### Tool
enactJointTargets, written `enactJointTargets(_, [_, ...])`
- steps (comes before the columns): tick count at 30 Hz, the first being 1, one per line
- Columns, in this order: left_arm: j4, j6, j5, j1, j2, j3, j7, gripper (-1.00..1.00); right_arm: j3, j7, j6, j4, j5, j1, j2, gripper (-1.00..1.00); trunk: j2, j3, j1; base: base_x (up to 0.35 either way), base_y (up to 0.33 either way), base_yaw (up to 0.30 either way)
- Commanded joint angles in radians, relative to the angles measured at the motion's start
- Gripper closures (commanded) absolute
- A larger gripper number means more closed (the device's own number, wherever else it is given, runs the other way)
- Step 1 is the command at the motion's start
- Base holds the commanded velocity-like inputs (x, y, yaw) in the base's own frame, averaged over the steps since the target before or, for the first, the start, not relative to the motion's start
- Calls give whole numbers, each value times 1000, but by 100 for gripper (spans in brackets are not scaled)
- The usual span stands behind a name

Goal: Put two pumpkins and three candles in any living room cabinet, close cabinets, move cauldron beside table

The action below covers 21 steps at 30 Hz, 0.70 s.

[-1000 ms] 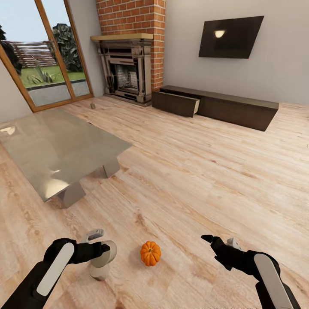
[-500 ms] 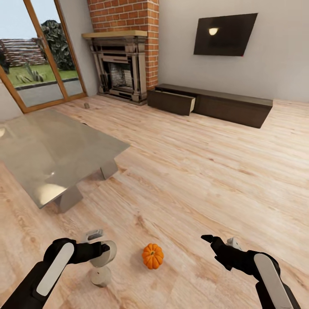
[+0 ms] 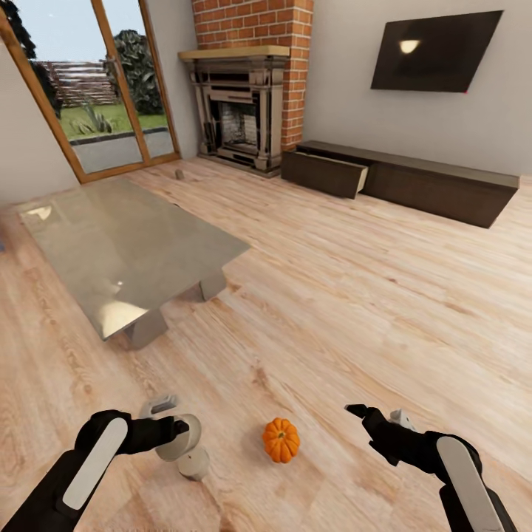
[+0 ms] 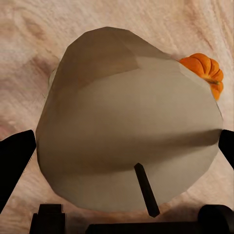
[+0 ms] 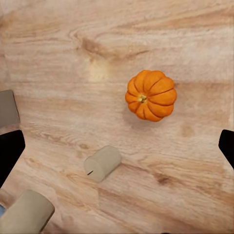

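My left gripper [image 3: 179,431] is shut on a beige candle [image 3: 186,436], which looms large between its fingers in the left wrist view [image 4: 126,126]. A second candle [image 3: 194,465] lies on the floor just below it [image 5: 102,163]. An orange pumpkin [image 3: 281,440] sits on the floor between my two arms [image 5: 150,95]. My right gripper [image 3: 373,412] hangs open above the floor, right of the pumpkin. A third small candle [image 3: 179,174] stands far off near the glass door. The dark cabinet [image 3: 443,185] runs along the far wall with one drawer [image 3: 325,174] pulled open. The cauldron is out of view.
A low glass-topped table [image 3: 125,244] stands to the left. A brick fireplace [image 3: 240,118] is at the back, with a glass door [image 3: 111,96] to its left. A wall television [image 3: 436,52] hangs over the cabinet. Bare wooden floor stretches between me and the cabinet.
The whole view has shifted, so the camera moved; room and floor things slide right in the picture. Both arms keep their pose, the left still shut on the candle.
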Motion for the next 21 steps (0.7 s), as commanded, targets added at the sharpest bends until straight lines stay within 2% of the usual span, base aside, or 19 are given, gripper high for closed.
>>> enactJointTargets(1, [0,1,8,-1,1,-2,10,100,-1,-10,2,-1,-10,0,0,-100,0,-2,0,102,165,238])
enactJointTargets(21, [-1,1,8,-1,0,-2,10,100,-1,-10,2,-1,-10,0,0,-100,0,-21,0,65,81,238])
